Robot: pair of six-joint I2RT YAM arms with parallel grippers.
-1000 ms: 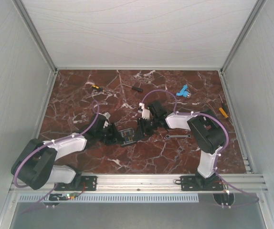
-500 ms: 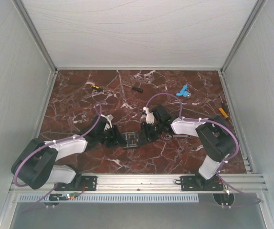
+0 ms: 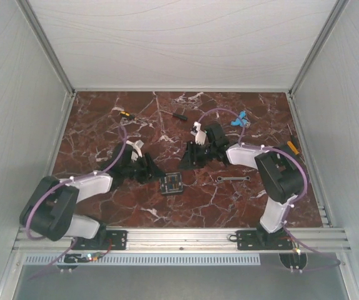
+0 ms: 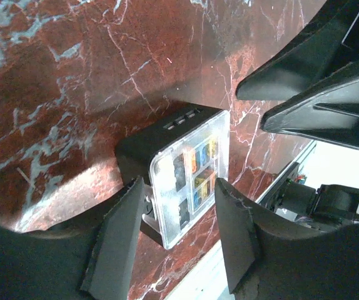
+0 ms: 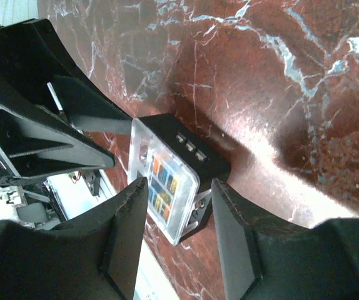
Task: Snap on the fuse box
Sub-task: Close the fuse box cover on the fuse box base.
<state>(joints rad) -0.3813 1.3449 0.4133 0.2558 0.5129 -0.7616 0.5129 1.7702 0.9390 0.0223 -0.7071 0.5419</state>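
Red marble surface (image 3: 98, 128) holds the black fuse box (image 3: 172, 183); left hand (image 3: 154, 172) at its ten o'clock, right hand (image 3: 187, 160) at one o'clock, both released, apart.

A robot test cell in a lab is shown. A marble-patterned table (image 3: 98, 128) is closed in by white panel walls (image 3: 186, 44) set in aluminium posts (image 3: 45, 47). A left arm (image 3: 85, 186) and a right arm (image 3: 276, 175), both cabled, are bolted to a metal rail (image 3: 179, 237) at the near edge. A screwdriver (image 3: 179, 115), a wrench (image 3: 232, 179) and a fuse box (image 3: 171, 183) are scattered on the top.
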